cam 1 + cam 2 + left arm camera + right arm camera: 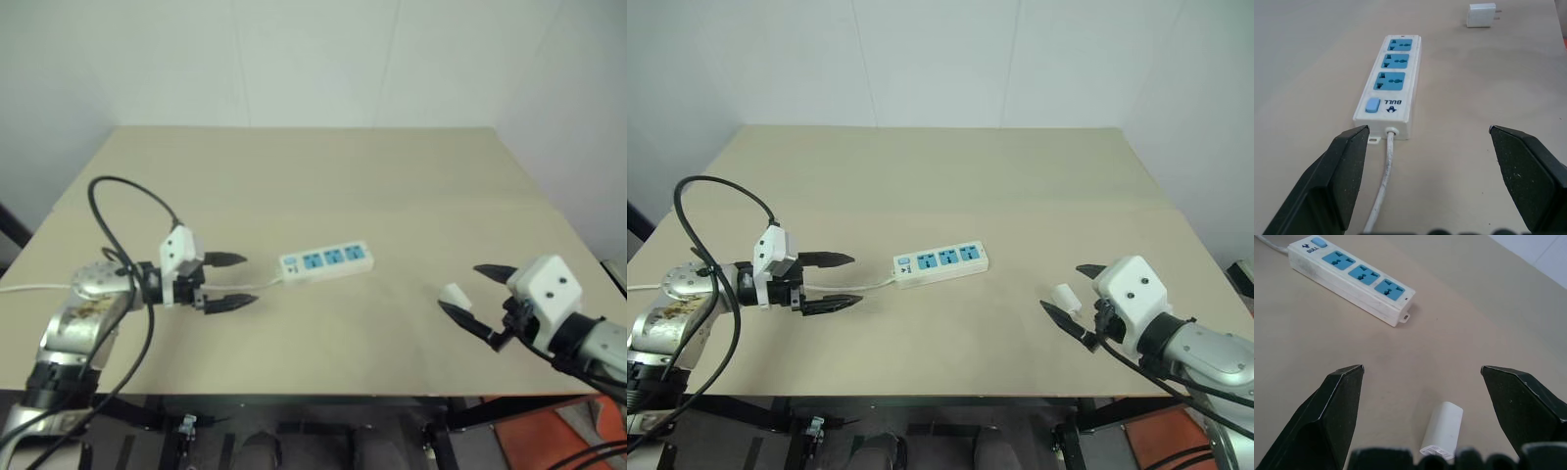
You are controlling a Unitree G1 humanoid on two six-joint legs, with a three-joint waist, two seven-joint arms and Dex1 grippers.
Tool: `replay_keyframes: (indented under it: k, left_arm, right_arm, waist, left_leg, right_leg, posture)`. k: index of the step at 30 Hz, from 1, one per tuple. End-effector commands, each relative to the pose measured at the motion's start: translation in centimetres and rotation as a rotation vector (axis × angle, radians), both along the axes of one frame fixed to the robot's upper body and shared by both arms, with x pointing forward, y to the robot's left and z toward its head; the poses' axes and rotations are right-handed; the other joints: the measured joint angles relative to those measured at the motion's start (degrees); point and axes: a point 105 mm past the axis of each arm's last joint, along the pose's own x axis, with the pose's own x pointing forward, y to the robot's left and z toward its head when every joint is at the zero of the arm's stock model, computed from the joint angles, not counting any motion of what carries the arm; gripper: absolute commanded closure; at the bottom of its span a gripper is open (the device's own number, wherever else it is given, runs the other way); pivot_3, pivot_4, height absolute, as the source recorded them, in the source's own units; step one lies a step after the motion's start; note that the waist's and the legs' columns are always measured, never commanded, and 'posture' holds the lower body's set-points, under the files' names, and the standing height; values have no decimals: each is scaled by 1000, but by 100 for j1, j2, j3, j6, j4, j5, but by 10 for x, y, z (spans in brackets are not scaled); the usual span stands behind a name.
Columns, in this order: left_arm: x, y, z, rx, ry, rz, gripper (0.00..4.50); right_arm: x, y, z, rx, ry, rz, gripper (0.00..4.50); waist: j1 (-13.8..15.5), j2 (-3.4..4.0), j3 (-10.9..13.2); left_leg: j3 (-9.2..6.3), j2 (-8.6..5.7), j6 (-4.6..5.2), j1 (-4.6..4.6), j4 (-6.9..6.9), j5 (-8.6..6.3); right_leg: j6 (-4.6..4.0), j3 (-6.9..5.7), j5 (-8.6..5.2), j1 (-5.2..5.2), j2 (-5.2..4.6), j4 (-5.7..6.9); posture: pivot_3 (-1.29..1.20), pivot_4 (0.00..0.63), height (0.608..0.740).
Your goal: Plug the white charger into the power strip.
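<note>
Beige table (323, 176), one power strip (326, 261), one white charger (455, 293); two end effectors spread, empty

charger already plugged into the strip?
No, the white charger lies on the table between the open right gripper's fingers, apart from the power strip.
</note>
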Motion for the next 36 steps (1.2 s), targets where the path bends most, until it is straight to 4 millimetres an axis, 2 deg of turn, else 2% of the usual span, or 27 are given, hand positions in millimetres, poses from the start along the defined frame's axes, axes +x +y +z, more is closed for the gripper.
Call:
replay_keyframes:
  k: [1,10,14,19,23,28,36]
  left_arm:
    - [2,-4,8,7,-41,-8,235]
    - [-1,-6,11,-7,-49,2,235]
    - [-1,-5,6,10,-41,22,235]
    - [19,-6,-12,57,-16,68,235]
    - [48,-20,-20,75,-29,91,235]
    - [70,-40,-29,58,-6,54,235]
    - [85,-77,-38,-29,17,-22,235]
  right_arm:
    - [-1,-3,10,-30,-47,-3,0]
    - [-1,-5,11,-38,-43,1,0]
    - [0,-4,10,-40,-39,5,0]
    - [2,-3,11,-40,-39,12,0]
    - [5,0,12,-40,-44,19,0]
    - [3,1,13,-39,-51,12,0]
    - [0,3,13,-32,-61,-2,0]
  waist:
    - [0,0,0]
    - [-4,0,0]
    - [-8,0,0]
    - [13,0,0]
    - [112,-2,-1]
    - [127,-2,-1]
    - [104,-4,0]
  left_leg:
    - [0,0,0,0,0,0]
    - [0,0,0,0,0,0]
    - [0,1,0,1,0,0]
    - [0,-1,0,3,0,0]
    - [-2,-4,1,2,7,0]
    - [-2,-6,1,-10,6,0]
    - [-4,-8,1,-9,7,0]
  right_leg:
    - [0,0,0,0,0,0]
    - [0,0,0,0,0,0]
    - [0,0,0,0,1,1]
    - [1,0,0,2,0,1]
    - [3,-2,3,5,1,0]
    - [-24,-2,20,-2,0,-4]
    - [-18,-2,18,-1,2,-1]
  posture:
    - [0,150,740]
    - [0,150,740]
    - [0,150,740]
    - [0,150,740]
    - [0,150,740]
    - [0,150,740]
    - [0,150,740]
